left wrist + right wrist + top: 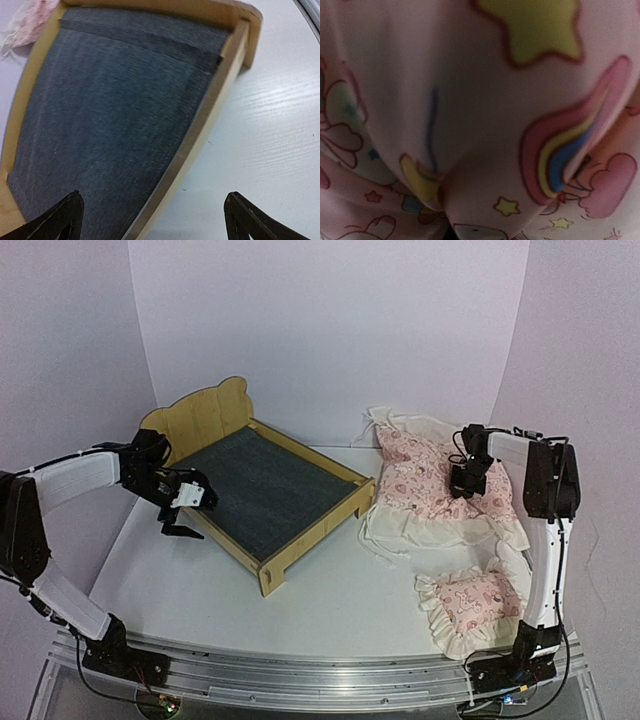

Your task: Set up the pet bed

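Observation:
The pet bed (312, 532), a light plywood frame with a bear-ear headboard and a dark grey base, stands left of centre with nothing on it. My left gripper (184, 512) hangs open by its near left side. In the left wrist view the gripper (152, 220) straddles the side rail (200, 135), one finger over the grey base and one over the table. My right gripper (466, 488) is pressed down into the pink printed mattress cushion (420, 475). Bunched cushion fabric (470, 75) fills the right wrist view in a gathered fold and hides the fingers.
A small pink ruffled pillow (470, 605) lies at the front right, near the right arm's base. A corner of pink fabric (30, 15) shows beyond the bed's far end. White walls close the table behind and at both sides.

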### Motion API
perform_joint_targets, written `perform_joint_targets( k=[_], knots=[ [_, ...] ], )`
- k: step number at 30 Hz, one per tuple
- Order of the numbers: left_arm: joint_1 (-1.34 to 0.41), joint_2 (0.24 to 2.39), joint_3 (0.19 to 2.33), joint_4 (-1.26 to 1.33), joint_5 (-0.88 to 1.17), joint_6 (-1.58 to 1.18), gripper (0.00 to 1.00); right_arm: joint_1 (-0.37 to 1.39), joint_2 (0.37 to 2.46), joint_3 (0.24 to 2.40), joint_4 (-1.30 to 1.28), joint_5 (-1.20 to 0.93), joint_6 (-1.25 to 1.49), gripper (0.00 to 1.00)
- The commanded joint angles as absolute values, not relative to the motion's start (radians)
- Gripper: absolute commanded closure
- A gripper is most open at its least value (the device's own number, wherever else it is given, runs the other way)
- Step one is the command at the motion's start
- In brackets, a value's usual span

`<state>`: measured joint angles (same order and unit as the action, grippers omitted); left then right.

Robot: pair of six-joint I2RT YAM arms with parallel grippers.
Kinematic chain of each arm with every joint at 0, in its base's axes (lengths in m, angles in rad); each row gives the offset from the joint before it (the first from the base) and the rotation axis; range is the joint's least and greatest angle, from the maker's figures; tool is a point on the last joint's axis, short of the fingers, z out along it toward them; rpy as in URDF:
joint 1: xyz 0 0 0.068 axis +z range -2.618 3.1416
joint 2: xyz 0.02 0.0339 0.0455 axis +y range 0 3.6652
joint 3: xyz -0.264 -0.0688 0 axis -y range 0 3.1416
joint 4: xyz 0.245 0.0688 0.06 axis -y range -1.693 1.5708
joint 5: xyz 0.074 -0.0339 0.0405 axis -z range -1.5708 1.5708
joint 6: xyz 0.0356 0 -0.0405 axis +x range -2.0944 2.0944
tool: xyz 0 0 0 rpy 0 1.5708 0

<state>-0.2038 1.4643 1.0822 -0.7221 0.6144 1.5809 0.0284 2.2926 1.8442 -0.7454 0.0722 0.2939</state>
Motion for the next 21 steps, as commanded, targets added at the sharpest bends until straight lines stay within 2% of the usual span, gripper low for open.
perform_joint_targets(
  k=[1, 7, 11, 14, 18, 21],
  knots=[
    [-0.225, 1.562, 1.170, -0.792, 0.513, 1.869, 0.01, 0.035, 2.114, 1.864, -0.807, 0.008, 0.314, 1.00],
    [-0.262, 1.717, 1.224, -0.725, 0.468, 1.885, 0.03, 0.037, 1.845, 1.907, -0.802, 0.013, 0.376, 1.00],
    [-0.299, 1.782, 1.251, -0.745, 0.452, 1.806, 0.15, 0.043, 1.694, 1.913, -0.767, 0.008, 0.411, 1.00],
    [-0.335, 1.810, 1.263, -0.765, 0.408, 1.739, 0.34, 0.051, 1.603, 1.903, -0.737, 0.008, 0.443, 1.00],
    [-0.407, 1.824, 1.303, -0.851, 0.366, 1.601, 0.70, 0.066, 1.517, 1.889, -0.708, 0.005, 0.507, 1.00],
    [-0.475, 1.824, 1.342, -0.937, 0.387, 1.476, 0.88, 0.090, 1.465, 1.850, -0.650, -0.019, 0.566, 1.00]
  ],
)
